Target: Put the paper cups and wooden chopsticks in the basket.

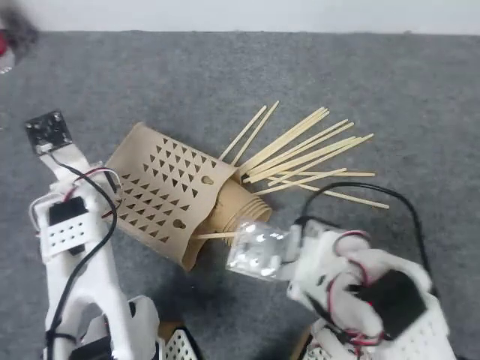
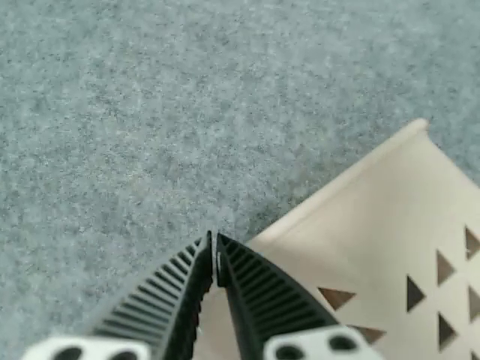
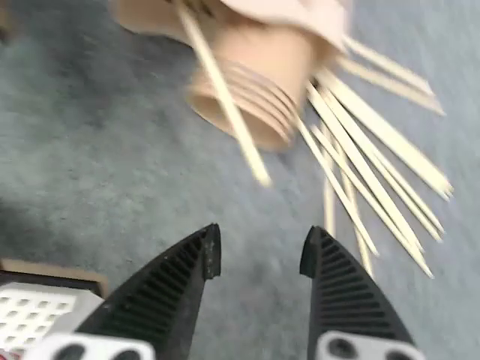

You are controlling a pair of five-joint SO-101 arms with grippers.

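Wooden chopsticks [image 1: 307, 154] fan out over the grey desk [image 1: 375, 82] from the mouth of the tan basket [image 1: 161, 187]. The basket lies tipped on its side, its triangle-pierced wall facing up. A nested stack of paper cups [image 1: 238, 206] pokes rim-first out of that same mouth, part inside and part out. Most of the sticks lie outside the basket. Their long axes run away from the opening toward the far right of the high view, and their near ends crowd against the cups. One single chopstick [image 3: 225, 105] lies apart from the fan, slanting across the cup stack with its free end toward the right end effector [image 3: 261, 251]. That end effector hovers just short of the cups with its fingers spread apart and nothing between them. The left end effector [image 2: 215, 251] sits at the closed back corner of the basket, fingers pressed together and empty, with the basket's edge just beside its tips. The right arm is plainly the nearer one to both cups and sticks. The stray stick's tip lies ahead of its gap, and its long axis points almost straight at the end effector, so a grasp would probably need the fingers turned across the stick rather than along it. The basket's sideways lie suggests things would have to be pushed in through the mouth.
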